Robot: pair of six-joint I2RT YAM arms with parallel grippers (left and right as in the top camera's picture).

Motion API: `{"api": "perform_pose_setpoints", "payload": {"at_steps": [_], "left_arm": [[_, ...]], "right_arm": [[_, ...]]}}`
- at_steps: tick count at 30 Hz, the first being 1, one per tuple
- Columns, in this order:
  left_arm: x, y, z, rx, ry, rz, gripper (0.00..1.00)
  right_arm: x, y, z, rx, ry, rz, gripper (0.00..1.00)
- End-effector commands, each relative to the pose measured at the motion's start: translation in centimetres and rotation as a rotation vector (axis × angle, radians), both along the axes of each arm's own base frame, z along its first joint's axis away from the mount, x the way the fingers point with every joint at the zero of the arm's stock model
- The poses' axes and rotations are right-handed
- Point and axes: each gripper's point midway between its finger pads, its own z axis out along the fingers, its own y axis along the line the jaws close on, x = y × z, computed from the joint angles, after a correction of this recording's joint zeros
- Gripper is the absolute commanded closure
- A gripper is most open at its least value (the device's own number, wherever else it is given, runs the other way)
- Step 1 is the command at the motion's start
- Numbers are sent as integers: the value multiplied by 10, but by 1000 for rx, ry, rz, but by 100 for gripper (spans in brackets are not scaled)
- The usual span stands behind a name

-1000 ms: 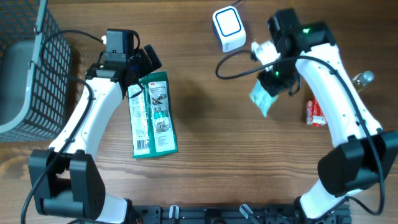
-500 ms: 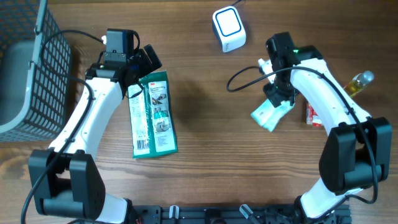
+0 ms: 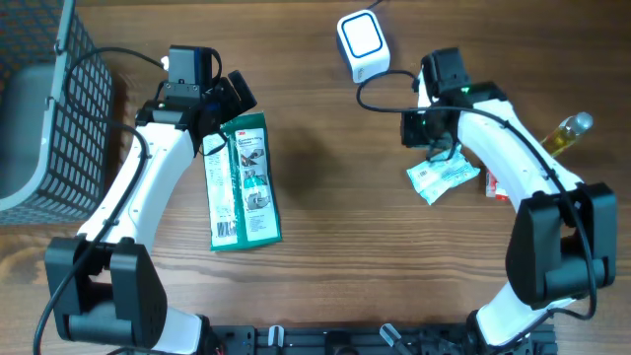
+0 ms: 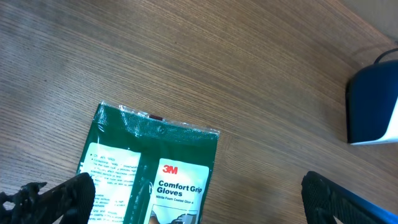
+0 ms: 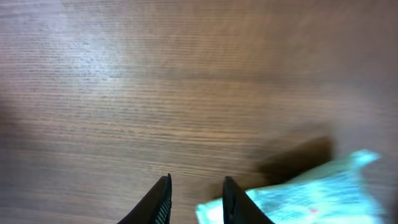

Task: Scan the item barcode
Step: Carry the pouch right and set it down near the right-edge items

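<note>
Overhead, the packet lies on the surface beside the right hand, narrowly parted and empty, while the left hand gapes wide above the glove pack.

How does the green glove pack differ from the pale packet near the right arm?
Colour: the glove pack is dark green, while the packet is pale blue and white. Size: the glove pack is clearly longer and larger than the packet. Pose: in the overhead view the glove pack runs nearly top to bottom, while the packet lies slanted, more sideways. Both lie flat on the wooden table, and neither is held.
</note>
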Motion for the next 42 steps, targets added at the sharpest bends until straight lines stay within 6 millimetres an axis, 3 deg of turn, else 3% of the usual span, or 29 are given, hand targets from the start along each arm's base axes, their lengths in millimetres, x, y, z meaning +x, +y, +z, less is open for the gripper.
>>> {"api": "perform_pose_setpoints", "payload": {"at_steps": [1, 5, 10, 13, 16, 20, 23, 30, 34, 42], "left_arm": [[2, 1, 3, 5, -8, 3, 0], [2, 1, 3, 5, -8, 3, 0], [2, 1, 3, 4, -8, 4, 0], [2, 1, 3, 5, -8, 3, 0], [2, 1, 3, 5, -8, 3, 0], [2, 1, 3, 4, -8, 3, 0], [2, 1, 3, 4, -8, 4, 0], [2, 1, 3, 4, -8, 3, 0], [2, 1, 3, 5, -8, 3, 0], [2, 1, 3, 5, -8, 3, 0]], "right_arm": [[-32, 12, -36, 74, 115, -119, 73], [-56, -12, -58, -45, 166, -144, 73], [-72, -75, -51, -364, 188, -203, 75], [-73, -89, -48, -404, 193, -222, 74], [-65, -76, -52, -325, 182, -130, 73], [-48, -21, -53, -48, 123, 96, 71], [-28, -5, -48, 27, 34, 133, 71], [19, -15, -35, -47, -163, 101, 71], [43, -33, -24, -157, -272, 56, 54], [55, -50, -17, -253, -328, 77, 51]]}}
